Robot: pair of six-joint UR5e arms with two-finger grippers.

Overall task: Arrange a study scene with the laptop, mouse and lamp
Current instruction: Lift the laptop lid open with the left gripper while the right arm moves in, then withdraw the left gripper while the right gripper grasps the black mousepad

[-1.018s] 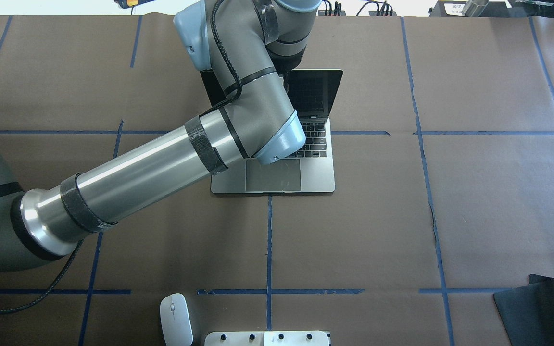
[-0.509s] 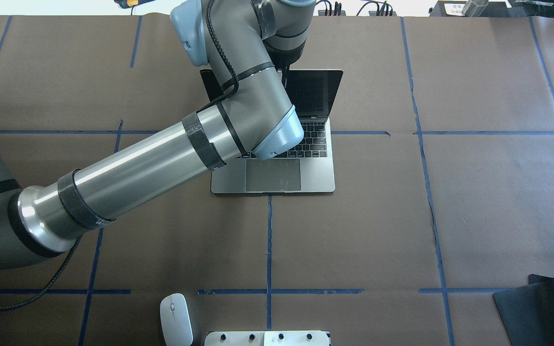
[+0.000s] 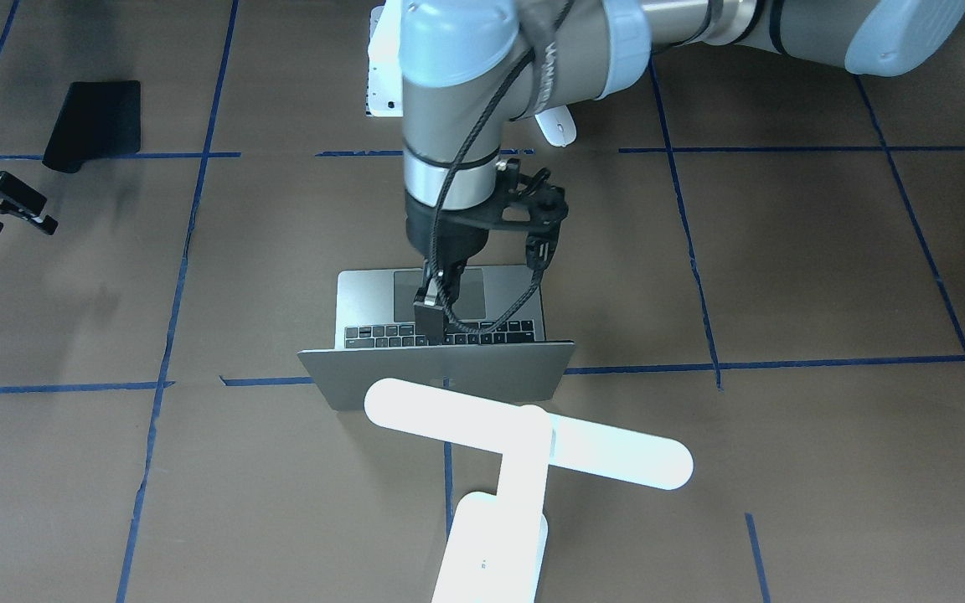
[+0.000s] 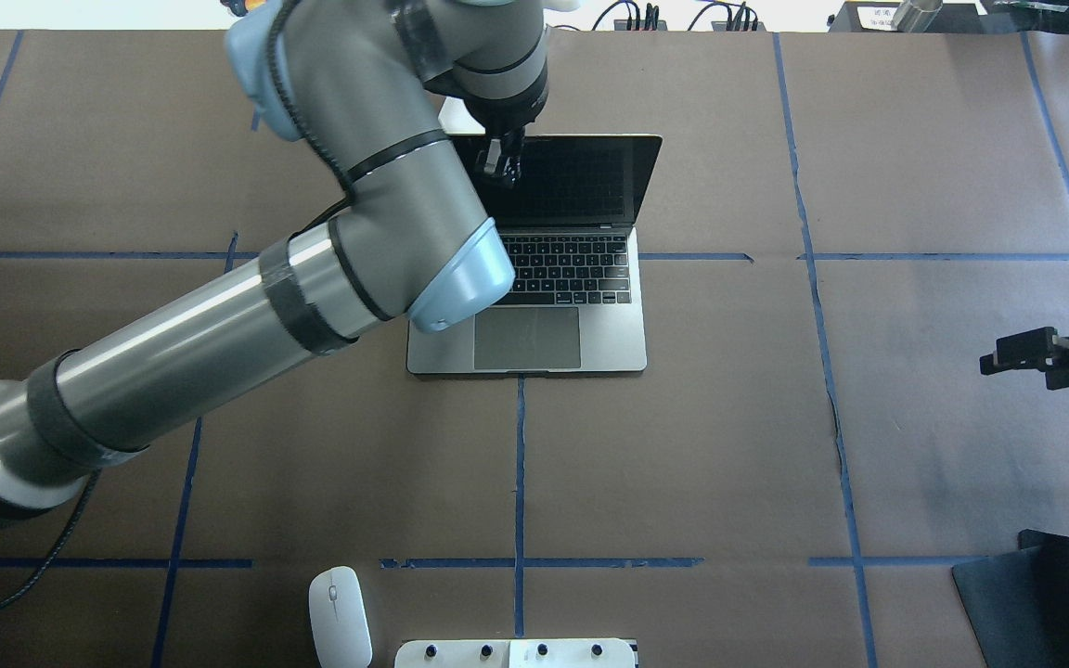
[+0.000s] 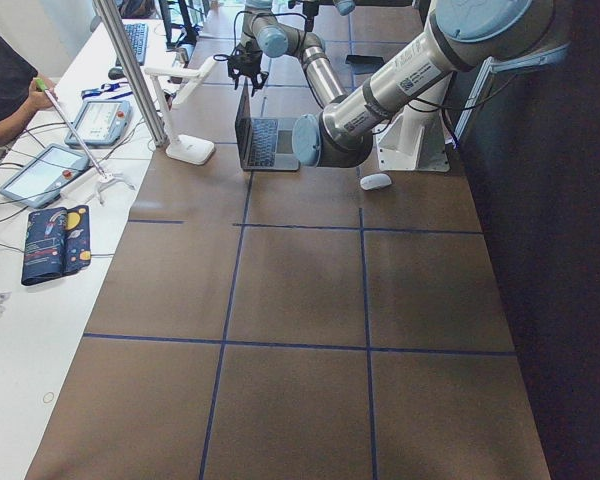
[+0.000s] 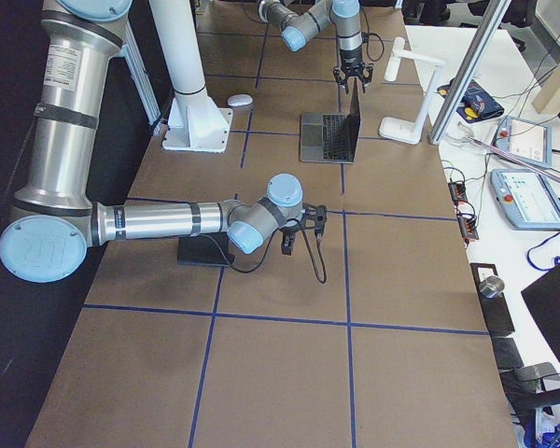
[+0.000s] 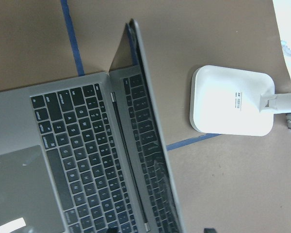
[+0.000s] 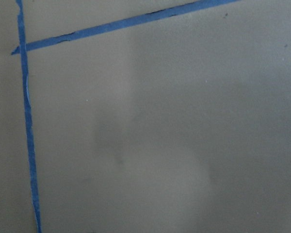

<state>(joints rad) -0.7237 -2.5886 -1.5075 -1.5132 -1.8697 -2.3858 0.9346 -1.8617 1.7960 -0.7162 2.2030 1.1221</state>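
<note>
— Saw the laptop [image 4: 553, 339] open on the table [image 4: 915, 139], left fingers [image 3: 429, 316] poised above its keyboard, slightly parted, gripping nothing.
— Caught the right fingers [image 4: 1017, 353] well off to the laptop's right, spread and empty. Found the lamp [image 3: 524, 444] just behind the laptop's lid, the mouse [image 4: 340, 617] well in front, toward its left.

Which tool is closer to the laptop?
Left. The left tool hangs just above the laptop, by its screen; the right tool is far off to its side.
</note>
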